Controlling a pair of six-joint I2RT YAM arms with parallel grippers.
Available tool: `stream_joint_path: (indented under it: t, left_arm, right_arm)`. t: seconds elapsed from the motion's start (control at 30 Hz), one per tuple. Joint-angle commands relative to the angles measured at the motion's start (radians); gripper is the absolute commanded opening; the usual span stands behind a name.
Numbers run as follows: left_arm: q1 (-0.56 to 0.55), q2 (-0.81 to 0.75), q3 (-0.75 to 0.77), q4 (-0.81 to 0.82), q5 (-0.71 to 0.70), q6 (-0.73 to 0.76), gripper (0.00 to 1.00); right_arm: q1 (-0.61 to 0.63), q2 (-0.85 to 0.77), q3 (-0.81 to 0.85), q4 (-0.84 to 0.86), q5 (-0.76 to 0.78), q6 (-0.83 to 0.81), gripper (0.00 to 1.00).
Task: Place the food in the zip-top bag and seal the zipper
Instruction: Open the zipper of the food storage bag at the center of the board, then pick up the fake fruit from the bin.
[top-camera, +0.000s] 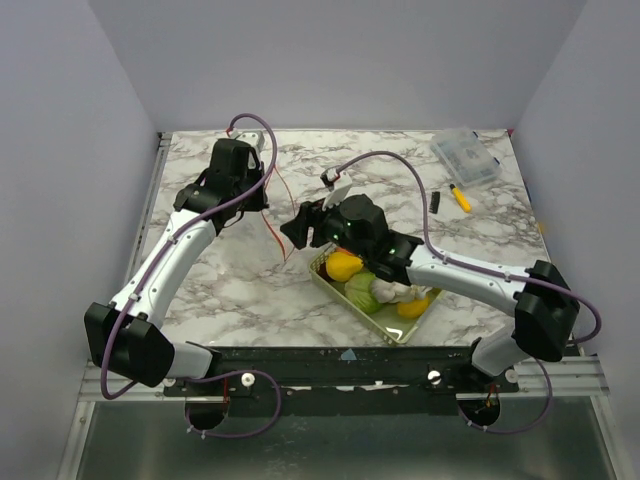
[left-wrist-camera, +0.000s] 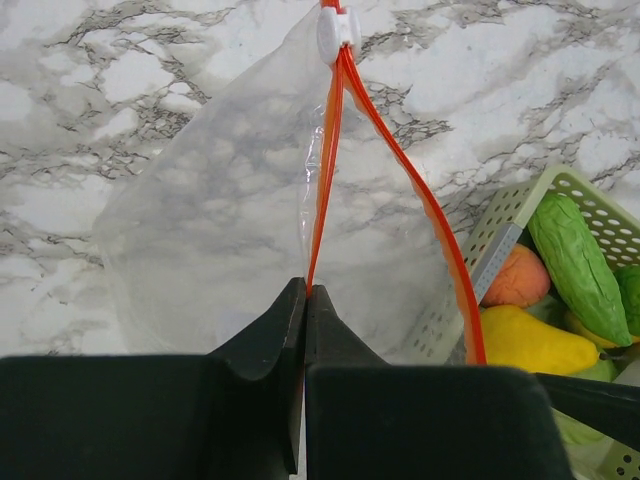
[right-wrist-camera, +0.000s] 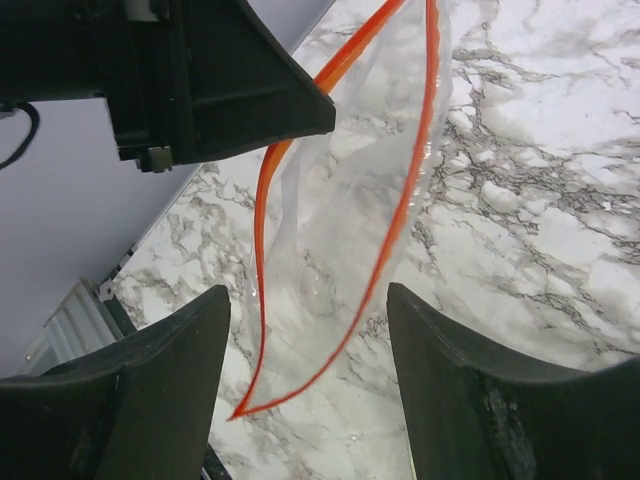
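Observation:
My left gripper (left-wrist-camera: 306, 292) is shut on one orange-red zipper strip (left-wrist-camera: 325, 170) of the clear zip-top bag (left-wrist-camera: 210, 210) and holds it up over the marble table; the white slider (left-wrist-camera: 338, 30) sits at the far end. The bag's mouth gapes open. My right gripper (right-wrist-camera: 310, 330) is open and empty, its fingers on either side of the mouth's lower end (right-wrist-camera: 340, 240), not touching it. Toy food lies in the pale green mesh basket (top-camera: 330, 283): a yellow piece (top-camera: 344, 264), a green one (left-wrist-camera: 575, 255), an orange one (left-wrist-camera: 518, 280). In the top view the left gripper (top-camera: 258, 195) and right gripper (top-camera: 298, 228) are close together.
A rigid clear lidded box (top-camera: 465, 155) stands at the back right, with a yellow marker pen (top-camera: 460, 197) and a small black piece (top-camera: 436, 202) beside it. The basket lies under the right arm's wrist. Grey walls close in the table.

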Motion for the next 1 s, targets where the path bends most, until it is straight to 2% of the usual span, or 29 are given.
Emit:
stream_joint_path:
  t: [0.0,0.23,0.27,0.33,0.43,0.7,0.97]
  left_arm:
    - [-0.002,0.0,0.001,-0.014,-0.026,0.0,0.0]
    - [-0.002,0.001,0.013,-0.031,-0.046,-0.022,0.0]
    - [-0.002,0.002,0.012,-0.028,-0.037,-0.025,0.0]
    - [-0.001,0.012,0.023,-0.037,-0.018,-0.029,0.0]
    - [0.001,0.024,0.033,-0.045,0.009,-0.036,0.0]
    - [0.006,0.028,0.033,-0.047,0.037,-0.04,0.0]
    - [0.007,0.027,0.035,-0.049,0.037,-0.039,0.0]
  right_arm:
    - [0.009,-0.064,-0.006,-0.12,0.031,0.007,0.68]
    - [0.003,-0.06,0.046,-0.451,0.211,0.007,0.69]
    - [0.002,-0.061,0.053,-0.508,0.231,-0.004,0.71]
    - [0.003,-0.074,0.043,-0.575,0.272,-0.045,0.81]
    - [0.003,-0.088,0.018,-0.624,0.283,-0.159,0.92]
    - [0.002,-0.05,0.037,-0.651,0.144,-0.369,0.95]
    - [0.002,0.06,0.06,-0.667,0.143,-0.4,0.96]
